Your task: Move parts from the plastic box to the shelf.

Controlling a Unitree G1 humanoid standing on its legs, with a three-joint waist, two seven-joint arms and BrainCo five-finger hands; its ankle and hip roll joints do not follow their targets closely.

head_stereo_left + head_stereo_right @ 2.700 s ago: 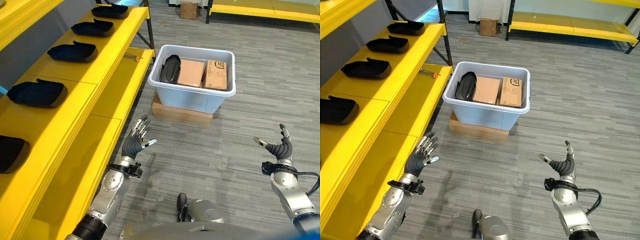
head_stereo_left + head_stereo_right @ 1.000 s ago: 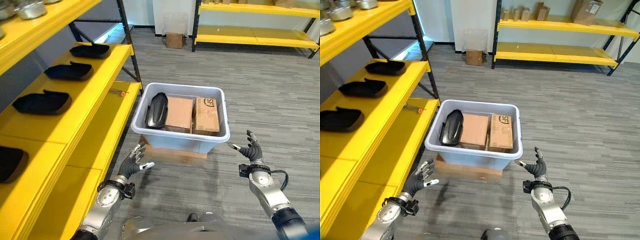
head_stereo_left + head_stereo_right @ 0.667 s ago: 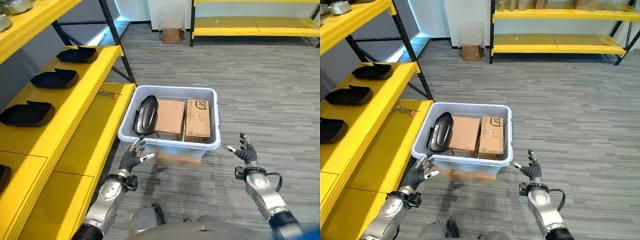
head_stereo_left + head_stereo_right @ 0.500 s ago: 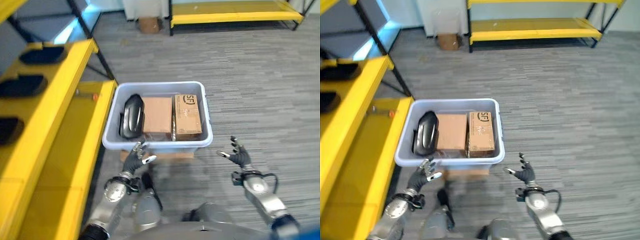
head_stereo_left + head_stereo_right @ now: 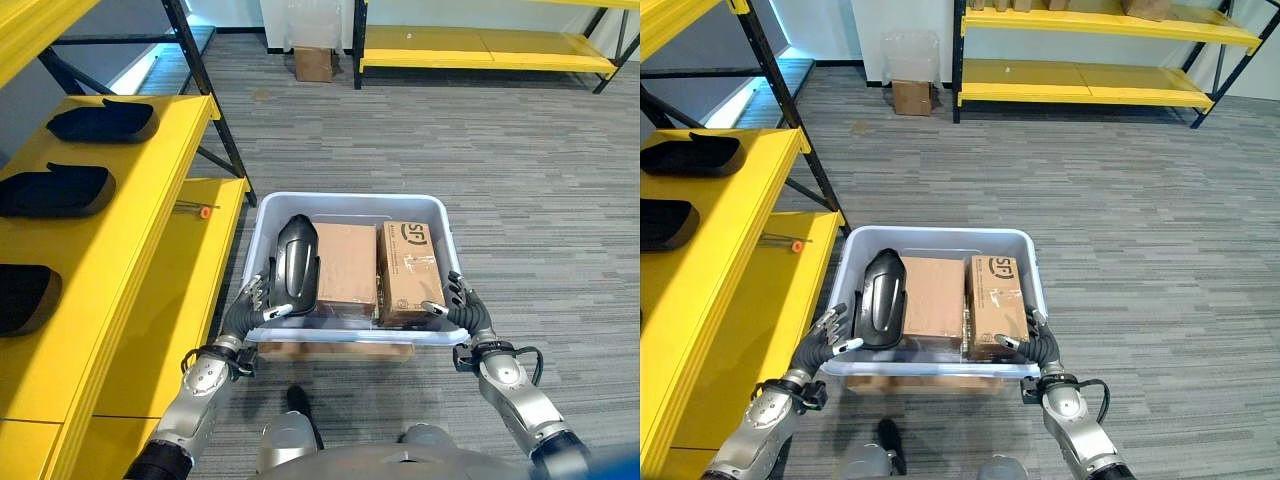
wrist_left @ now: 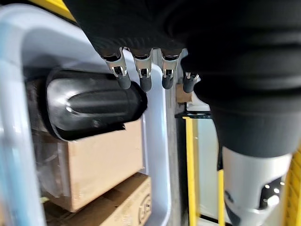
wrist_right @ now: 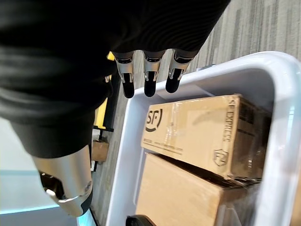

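Yellow shelf (image 5: 150, 240) bearing 3 black parts (image 5: 55, 190), grey floor (image 5: 520, 180) under plastic box (image 5: 345, 205)

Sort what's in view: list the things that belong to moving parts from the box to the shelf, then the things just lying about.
Job:
plastic box
black part in the box
yellow shelf, black parts on it
left hand, right hand, both open

Lying about:
two cardboard boxes in the plastic box
small carton by the far wall
orange-tipped tool

A pale plastic box (image 5: 345, 205) holds a black part (image 5: 297, 264) and two cardboard boxes (image 5: 344, 269). The left robot hand (image 5: 250, 304), fingers spread, hovers at its 7 o'clock corner, the right robot hand (image 5: 462, 308) at 5 o'clock. Yellow shelf (image 5: 110, 230) at 9 o'clock.
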